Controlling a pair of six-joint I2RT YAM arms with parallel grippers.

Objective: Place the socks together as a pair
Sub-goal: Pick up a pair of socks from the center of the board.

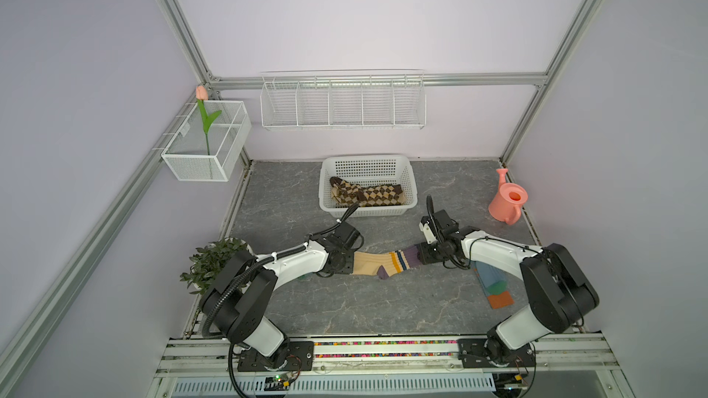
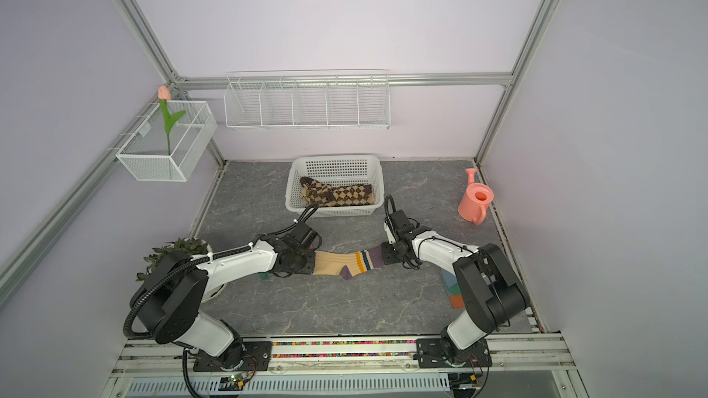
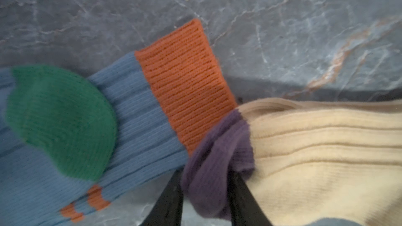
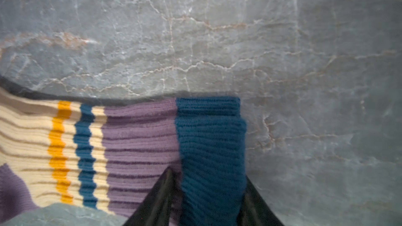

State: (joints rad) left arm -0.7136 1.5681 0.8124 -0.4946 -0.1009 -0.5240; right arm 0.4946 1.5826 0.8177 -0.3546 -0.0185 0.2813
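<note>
Left end effector (image 3: 205, 198), closing on striped sock (image 1: 371, 262)

A grey marbled tabletop (image 1: 383, 300) carries a white perforated plastic basket (image 1: 367, 168) at the back, a pink plastic watering can (image 1: 507, 202) near the right wall, and a leafy green potted plant (image 1: 210, 262) at the left. A white wire rack (image 1: 343, 105) and a white mesh box (image 1: 199, 168) holding a pink artificial tulip (image 1: 206, 122) hang on the walls.

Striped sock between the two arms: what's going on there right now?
The cream striped sock lies stretched out on the table: the left gripper is closing on its purple toe, the right gripper on its navy cuff. Argyle socks lie in the white basket. One blue-grey sock lies under the right arm, another blue-grey sock by the left gripper.
</note>
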